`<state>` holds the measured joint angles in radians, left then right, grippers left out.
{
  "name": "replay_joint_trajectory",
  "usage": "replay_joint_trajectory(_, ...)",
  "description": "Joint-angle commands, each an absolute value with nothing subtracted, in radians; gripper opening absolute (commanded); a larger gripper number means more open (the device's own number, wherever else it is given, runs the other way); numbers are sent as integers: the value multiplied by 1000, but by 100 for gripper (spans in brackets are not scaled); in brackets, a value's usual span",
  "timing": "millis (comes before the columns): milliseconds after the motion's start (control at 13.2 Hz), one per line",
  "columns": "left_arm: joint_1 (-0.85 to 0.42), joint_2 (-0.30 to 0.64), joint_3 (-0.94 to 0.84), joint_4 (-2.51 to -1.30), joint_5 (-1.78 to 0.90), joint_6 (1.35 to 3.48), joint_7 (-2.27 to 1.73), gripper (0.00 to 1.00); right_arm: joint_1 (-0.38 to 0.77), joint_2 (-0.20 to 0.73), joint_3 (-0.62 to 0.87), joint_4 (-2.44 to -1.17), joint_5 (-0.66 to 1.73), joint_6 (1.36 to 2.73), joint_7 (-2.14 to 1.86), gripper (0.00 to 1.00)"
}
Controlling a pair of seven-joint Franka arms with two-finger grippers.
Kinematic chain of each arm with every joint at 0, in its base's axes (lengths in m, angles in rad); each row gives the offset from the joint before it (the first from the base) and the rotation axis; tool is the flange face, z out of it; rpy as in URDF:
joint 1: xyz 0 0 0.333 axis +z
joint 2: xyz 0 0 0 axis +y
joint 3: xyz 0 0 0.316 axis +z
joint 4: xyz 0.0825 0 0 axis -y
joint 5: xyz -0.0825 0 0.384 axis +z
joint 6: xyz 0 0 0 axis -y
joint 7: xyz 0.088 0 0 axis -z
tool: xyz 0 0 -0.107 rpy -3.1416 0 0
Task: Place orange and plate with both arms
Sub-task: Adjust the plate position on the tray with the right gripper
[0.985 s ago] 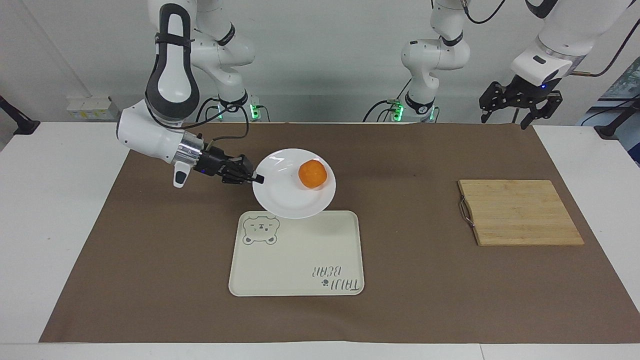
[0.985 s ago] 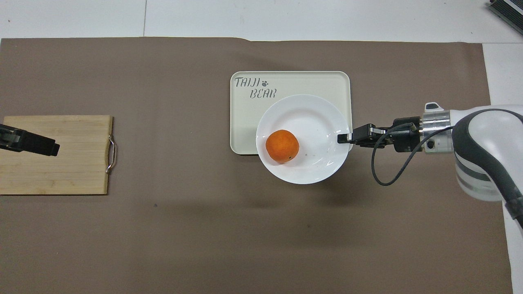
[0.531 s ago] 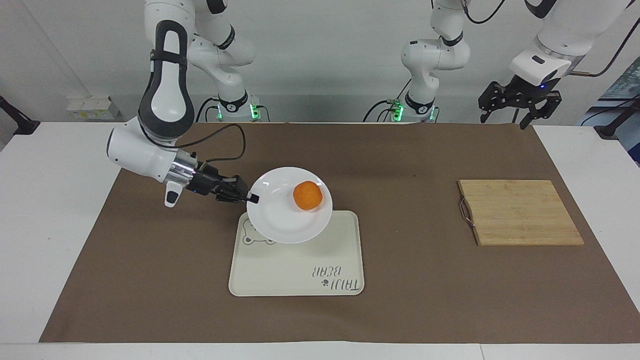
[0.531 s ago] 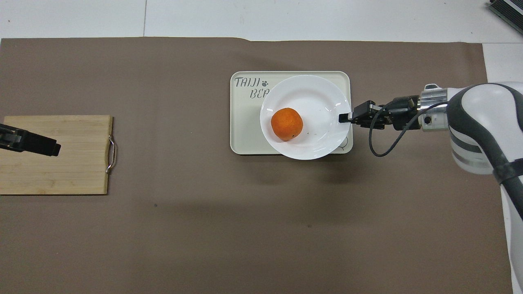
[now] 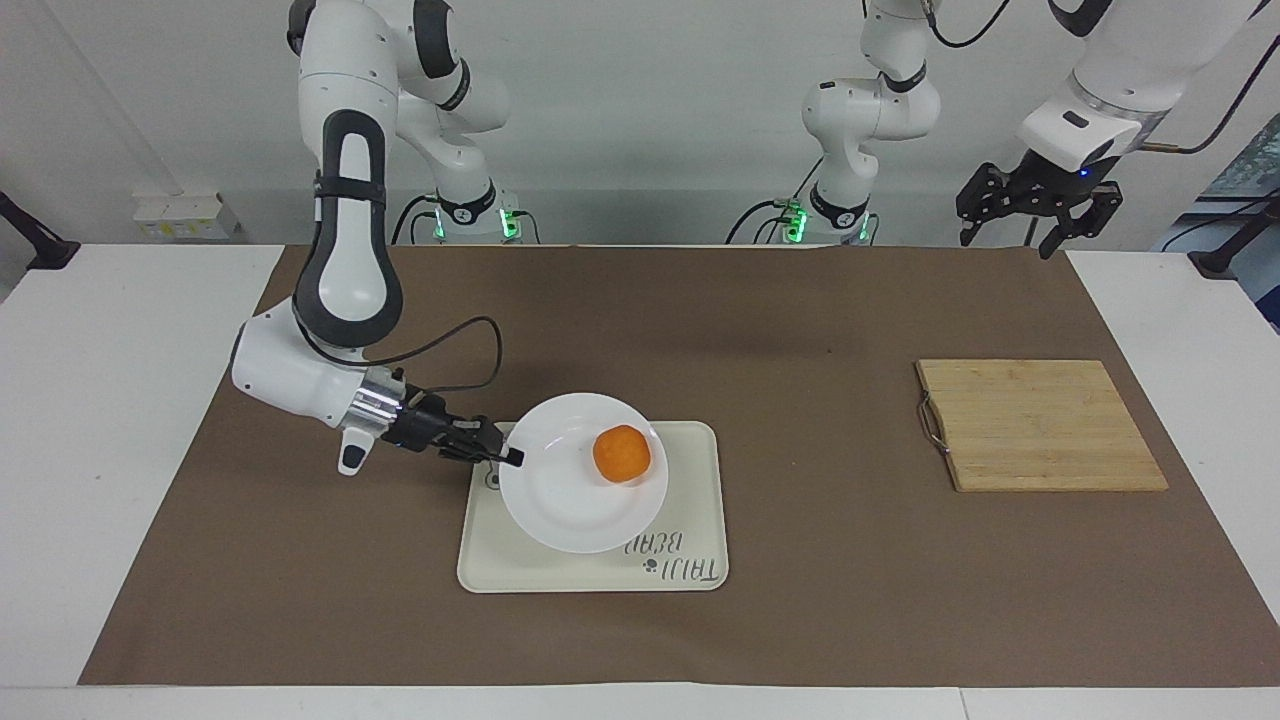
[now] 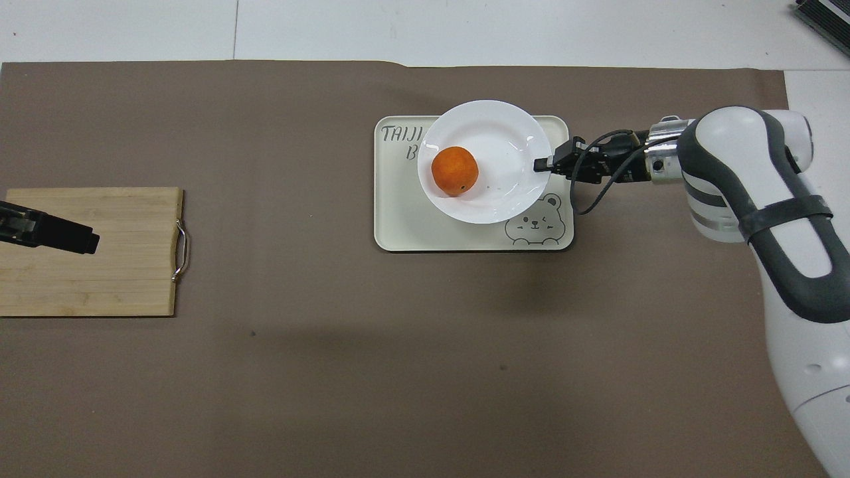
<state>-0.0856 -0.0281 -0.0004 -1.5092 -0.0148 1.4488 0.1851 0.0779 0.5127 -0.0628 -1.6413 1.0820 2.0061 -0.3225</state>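
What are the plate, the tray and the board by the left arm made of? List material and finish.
Plate: probably glazed ceramic, glossy white with highlights.
Tray: likely plastic or melamine, matte cream with printed bear and lettering.
Board: wood or bamboo, visible strips and grain, with a metal handle.

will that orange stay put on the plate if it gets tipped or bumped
Probably not. The orange is round and sits loose on the glossy plate, so it would likely roll. The raised rim may stop a slow roll. The right gripper holds one edge only, so tilting seems possible.
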Motion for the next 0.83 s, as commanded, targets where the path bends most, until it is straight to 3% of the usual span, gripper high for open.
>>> replay_joint_trajectory(0, -97, -51, 3, -1532, -2, 1465, 170, 100, 74, 574, -38, -1592, 1115, 2031, -344, 0)
replay_joint_trajectory(758, -97, -52, 2, -1534, -2, 1465, 170, 100, 97, 617, -26, -1601, 1112, 2069, -429, 0)
